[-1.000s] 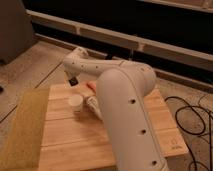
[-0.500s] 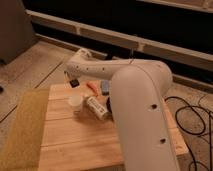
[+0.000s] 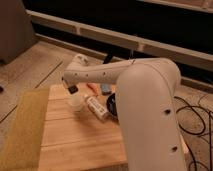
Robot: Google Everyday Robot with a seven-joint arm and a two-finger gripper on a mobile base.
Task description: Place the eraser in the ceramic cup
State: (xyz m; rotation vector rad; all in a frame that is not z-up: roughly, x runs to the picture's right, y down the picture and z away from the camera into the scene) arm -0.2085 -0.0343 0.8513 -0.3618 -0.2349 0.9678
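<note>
The small cream-white ceramic cup (image 3: pixel 76 103) stands upright on the wooden table (image 3: pixel 75 142), left of centre. My gripper (image 3: pixel 73 89), dark at the end of the white arm (image 3: pixel 145 100), hangs right above the cup's mouth, but not very close to it. I cannot make out the eraser; it may be hidden in the gripper.
A white bottle (image 3: pixel 98 108) lies on its side just right of the cup. A black bowl (image 3: pixel 112 106) sits to the right of it, partly hidden by the arm. An orange item (image 3: pixel 91 87) and a dark item (image 3: pixel 105 90) lie at the back. A yellow-green mat (image 3: pixel 22 127) lies beside the table, to its left. Cables (image 3: pixel 197 117) lie on the floor to the right.
The gripper has moved left to above the cup. The arm's big link has swung right, uncovering the bottle and the bowl.
</note>
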